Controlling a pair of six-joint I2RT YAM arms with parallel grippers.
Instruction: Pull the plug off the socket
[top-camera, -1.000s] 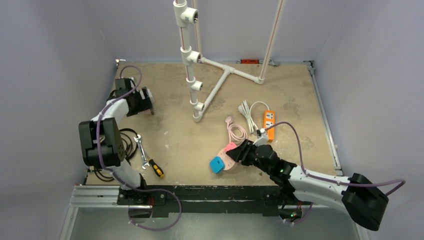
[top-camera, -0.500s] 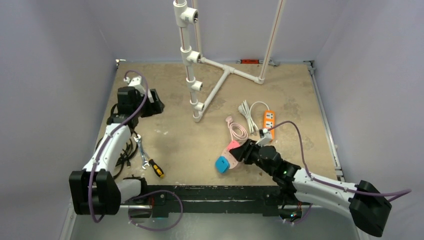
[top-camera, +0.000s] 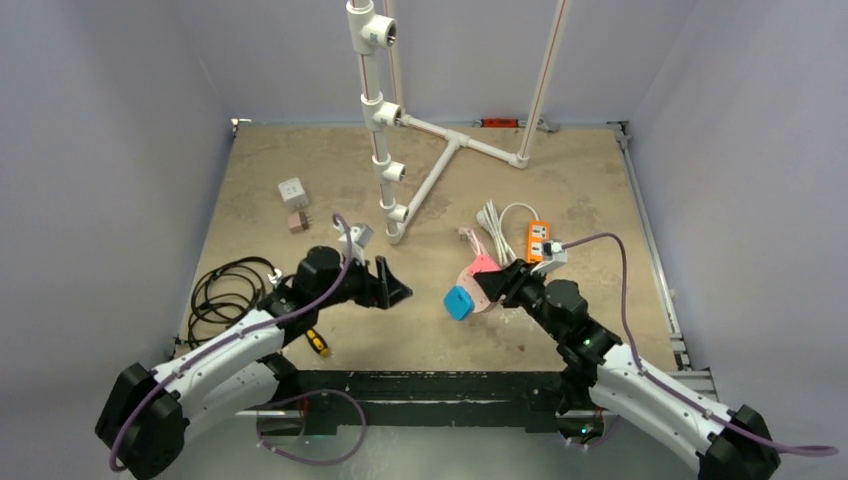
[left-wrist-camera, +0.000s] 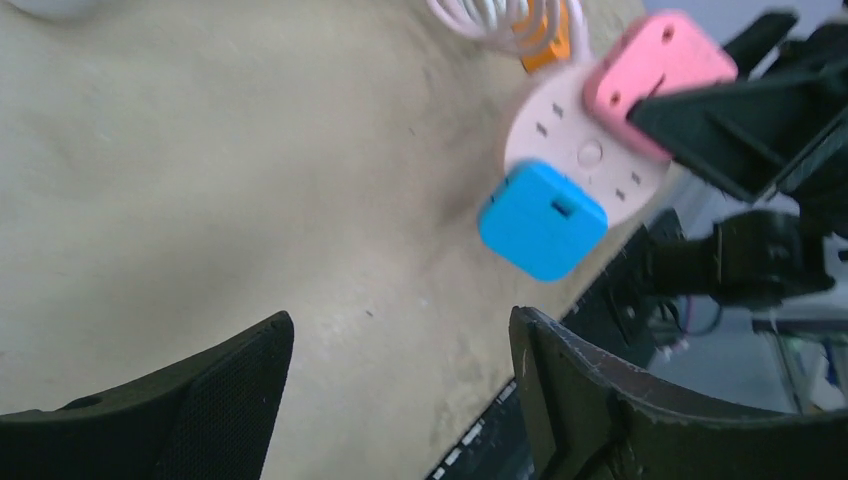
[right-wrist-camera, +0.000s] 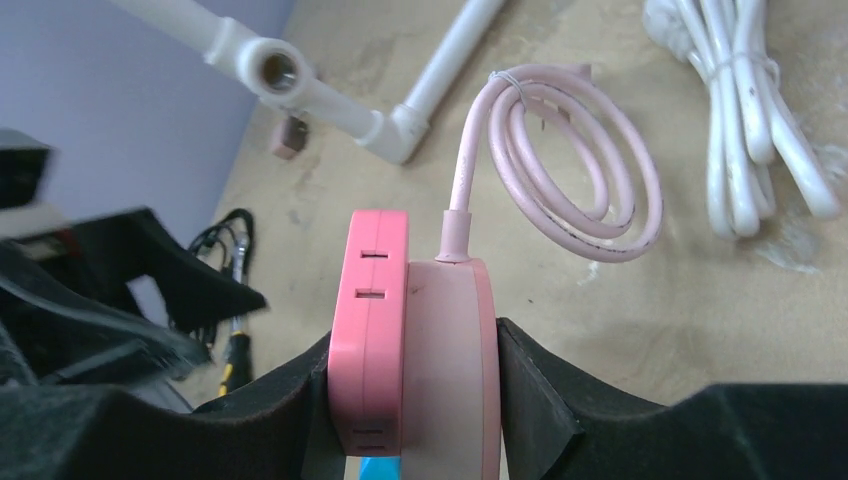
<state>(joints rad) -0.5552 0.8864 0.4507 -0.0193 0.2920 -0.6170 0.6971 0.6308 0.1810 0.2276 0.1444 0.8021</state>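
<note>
A round pale-pink socket (top-camera: 478, 293) carries a blue plug (top-camera: 459, 303) and a pink plug (top-camera: 484, 264). My right gripper (top-camera: 500, 285) is shut on the socket (right-wrist-camera: 455, 350) and the pink plug (right-wrist-camera: 370, 320) together, holding them on edge above the table. In the right wrist view only a sliver of the blue plug (right-wrist-camera: 385, 468) shows below them. The socket's pink cord (right-wrist-camera: 570, 170) lies coiled behind. My left gripper (top-camera: 395, 290) is open and empty, left of the blue plug (left-wrist-camera: 542, 219), a short gap away. In the left wrist view the gripper (left-wrist-camera: 400, 330) faces the socket (left-wrist-camera: 585, 160).
A white pipe frame (top-camera: 385, 130) stands at the back middle. An orange power strip (top-camera: 539, 240) and a white cable bundle (top-camera: 492, 220) lie behind the socket. A black cable coil (top-camera: 225, 285), a screwdriver (top-camera: 316, 343), a white adapter (top-camera: 292, 190) and a small block (top-camera: 297, 222) lie at the left.
My left arm swung from the far left to the table's middle, close to the blue plug. My right gripper raised the socket and carried it a little right and back.
</note>
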